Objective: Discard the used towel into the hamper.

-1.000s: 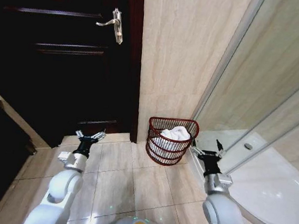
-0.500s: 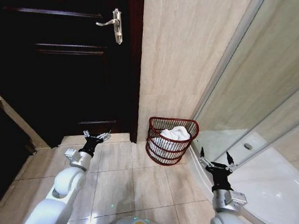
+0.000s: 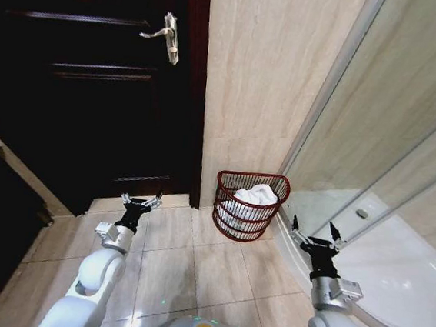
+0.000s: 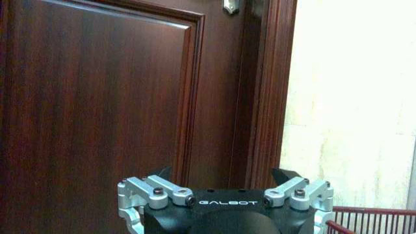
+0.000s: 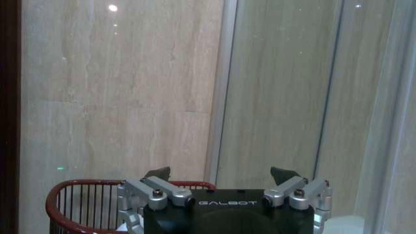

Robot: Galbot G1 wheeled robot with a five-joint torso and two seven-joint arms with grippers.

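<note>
The hamper (image 3: 249,207), a round dark red-brown wire basket, stands on the floor against the tiled wall. A white towel (image 3: 255,195) lies bunched inside it, reaching up to the rim. My left gripper (image 3: 140,201) is open and empty, low over the floor in front of the door, left of the hamper. My right gripper (image 3: 313,229) is open and empty too, to the right of the hamper by the shower's edge. The hamper's rim (image 5: 71,187) shows in the right wrist view, and a bit of it (image 4: 370,214) in the left wrist view.
A dark wooden door (image 3: 87,81) with a metal handle (image 3: 168,37) fills the left. A beige tiled wall (image 3: 264,83) rises behind the hamper. A glass shower enclosure (image 3: 404,150) with a white curved tray (image 3: 393,273) is at the right. Beige floor tiles (image 3: 193,262) lie open between my arms.
Over the last second my right gripper drew back from beside the hamper, down and to the right. My left gripper shifted slightly right and lower. The towel stays in the hamper.
</note>
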